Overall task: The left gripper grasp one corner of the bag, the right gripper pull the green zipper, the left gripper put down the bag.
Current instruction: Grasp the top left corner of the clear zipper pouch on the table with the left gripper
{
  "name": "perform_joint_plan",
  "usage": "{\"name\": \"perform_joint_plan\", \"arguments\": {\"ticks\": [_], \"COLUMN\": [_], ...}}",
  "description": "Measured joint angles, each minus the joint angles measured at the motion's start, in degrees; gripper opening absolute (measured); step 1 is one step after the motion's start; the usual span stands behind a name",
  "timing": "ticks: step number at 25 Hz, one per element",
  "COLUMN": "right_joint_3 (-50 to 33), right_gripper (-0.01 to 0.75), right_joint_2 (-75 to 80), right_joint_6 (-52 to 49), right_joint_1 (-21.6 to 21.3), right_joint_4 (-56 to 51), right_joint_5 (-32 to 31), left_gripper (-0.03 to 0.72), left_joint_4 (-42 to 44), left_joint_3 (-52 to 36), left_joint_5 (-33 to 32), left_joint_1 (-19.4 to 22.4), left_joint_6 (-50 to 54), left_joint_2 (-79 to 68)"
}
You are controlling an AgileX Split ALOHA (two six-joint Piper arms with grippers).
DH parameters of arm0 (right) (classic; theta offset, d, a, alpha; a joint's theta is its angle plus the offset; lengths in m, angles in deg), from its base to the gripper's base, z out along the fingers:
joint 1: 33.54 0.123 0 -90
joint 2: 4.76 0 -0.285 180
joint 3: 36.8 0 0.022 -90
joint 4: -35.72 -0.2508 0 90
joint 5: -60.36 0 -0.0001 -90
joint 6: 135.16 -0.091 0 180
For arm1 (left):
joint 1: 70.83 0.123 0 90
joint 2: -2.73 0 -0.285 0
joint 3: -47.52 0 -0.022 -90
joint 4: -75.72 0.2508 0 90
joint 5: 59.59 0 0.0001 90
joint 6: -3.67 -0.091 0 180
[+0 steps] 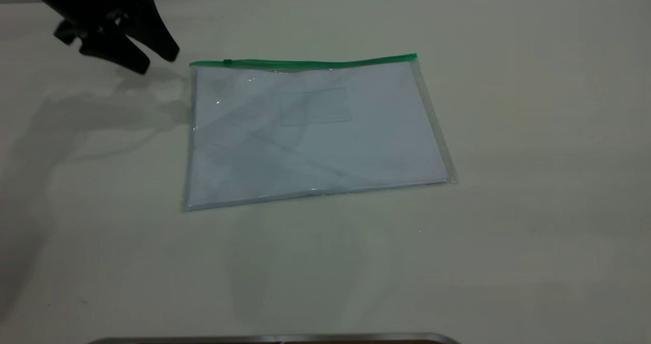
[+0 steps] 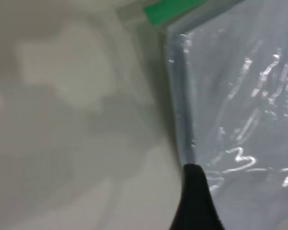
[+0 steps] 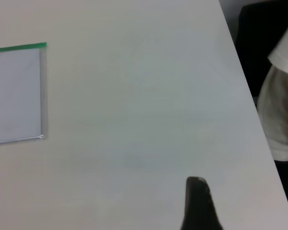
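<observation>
The bag (image 1: 315, 130), a clear flat pouch with white sheets inside, lies flat on the table. The green zipper (image 1: 305, 63) runs along its far edge, with the slider tab (image 1: 227, 61) near the left end. My left gripper (image 1: 155, 61) hovers just off the bag's far left corner, jaws apart and empty. In the left wrist view one finger (image 2: 197, 201) stands over the bag's side edge (image 2: 182, 96), with the zipper end (image 2: 170, 10) beyond. Of my right gripper only one black finger (image 3: 198, 203) shows, over bare table far from the bag's corner (image 3: 17, 96).
A cream table (image 1: 534, 181) carries the bag. A metal rim (image 1: 274, 339) shows at the near edge. In the right wrist view a person in a white shirt (image 3: 283, 110) stands past the table's edge (image 3: 249, 96).
</observation>
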Motion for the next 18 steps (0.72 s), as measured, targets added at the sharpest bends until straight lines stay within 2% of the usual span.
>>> {"name": "perform_joint_plan", "arguments": {"ticks": [8,18], "right_joint_3": [0.0,0.0], "right_gripper": [0.530,0.530], "right_joint_2": [0.0,0.0], "right_joint_6": [0.0,0.0], "right_joint_1": [0.0,0.0], "right_joint_4": [0.0,0.0], "right_joint_5": [0.0,0.0], "left_gripper": [0.590,0.590], "left_joint_4": [-2.7,-17.5], "left_joint_3": [2.4,4.1], "left_joint_5": [2.4,4.1], "left_joint_1": [-0.1,-0.1], "left_joint_6": [-5.1,-17.1], "left_joint_2": [-7.2,-12.0]}}
